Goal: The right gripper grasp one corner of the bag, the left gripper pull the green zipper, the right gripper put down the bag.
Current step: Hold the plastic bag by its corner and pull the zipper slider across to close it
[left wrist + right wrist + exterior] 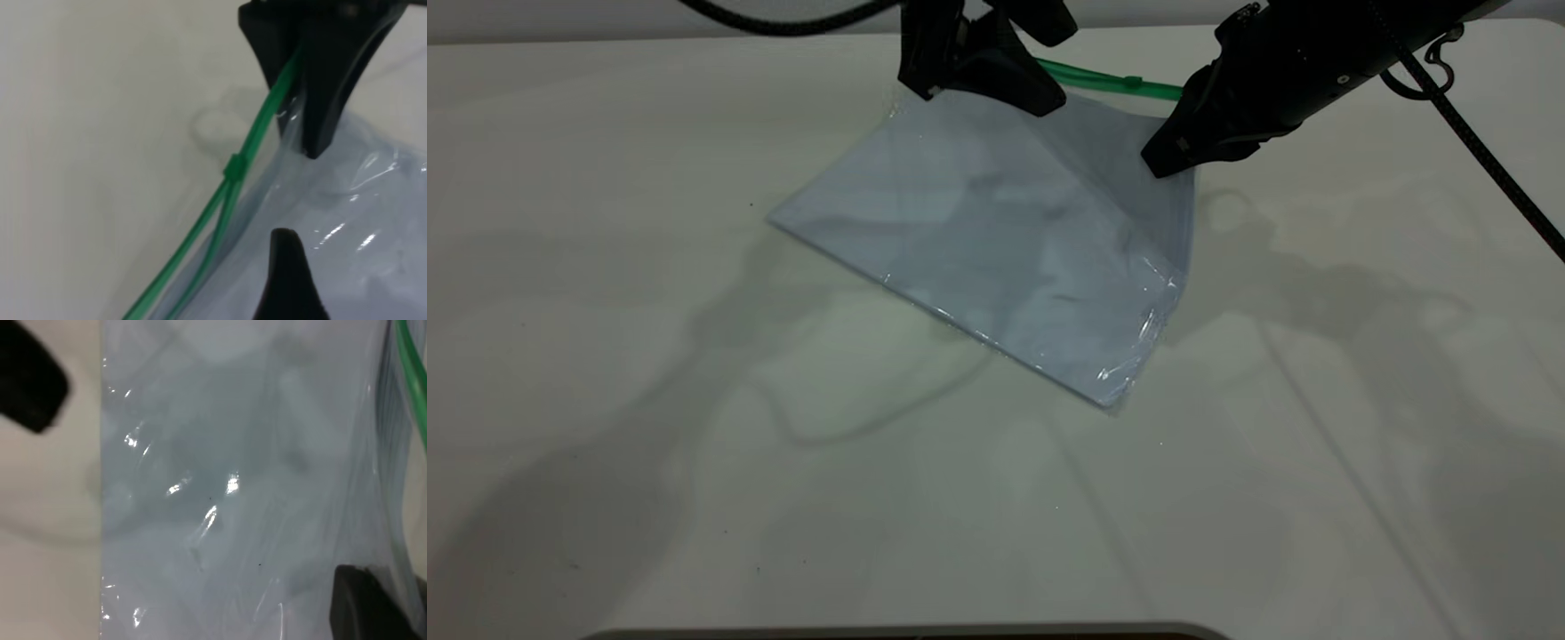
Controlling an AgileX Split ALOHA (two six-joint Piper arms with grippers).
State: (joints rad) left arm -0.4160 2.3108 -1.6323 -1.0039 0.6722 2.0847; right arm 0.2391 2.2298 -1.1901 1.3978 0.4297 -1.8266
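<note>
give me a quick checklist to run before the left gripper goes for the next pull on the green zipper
1. Right gripper clamped on the bag at one end of the green zipper: ok.
2. Zipper edge lifted, opposite edge resting on the table: ok.
3. Slider tab visible and unobstructed, partway along the zipper: ok.
4. Zipper split into two strands on one side of the tab, single on the right gripper's side: ok, partly open.
5. Left gripper on the tab: not ok, the tab sits apart from it.
6. Left gripper's hold on anything: none.
</note>
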